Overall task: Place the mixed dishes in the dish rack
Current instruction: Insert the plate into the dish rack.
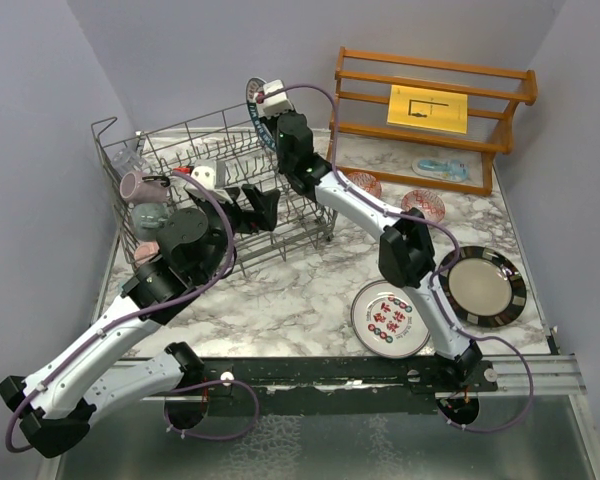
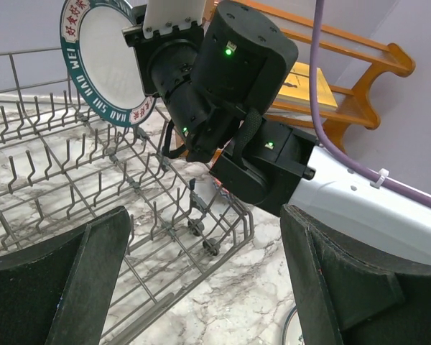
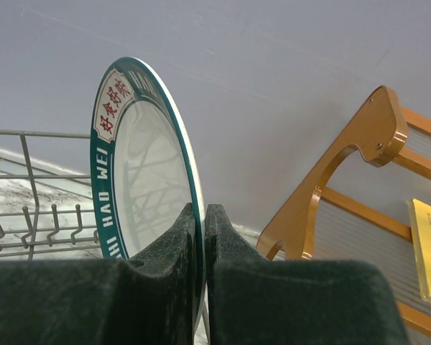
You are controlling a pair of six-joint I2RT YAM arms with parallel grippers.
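My right gripper (image 3: 200, 230) is shut on the rim of the blue-rimmed lettered plate (image 3: 144, 180), holding it upright on edge above the far right corner of the dish rack (image 1: 195, 150). From above, the plate (image 1: 251, 93) shows just left of the gripper (image 1: 261, 103). My left gripper (image 2: 208, 287) stands open and empty over the rack's near right side (image 2: 72, 165), facing the plate (image 2: 104, 65). In the rack's left end are a mauve mug (image 1: 137, 186), a grey mug (image 1: 150, 217), a pink mug (image 1: 145, 250) and a clear glass (image 1: 125, 155).
On the marble table lie two small red-patterned bowls (image 1: 363, 183) (image 1: 423, 205), a dark-rimmed beige plate (image 1: 483, 287) and a white plate with red characters (image 1: 390, 318). A wooden slatted shelf (image 1: 430, 115) with a yellow card stands at the back right, a light-blue item (image 1: 440, 168) on its base.
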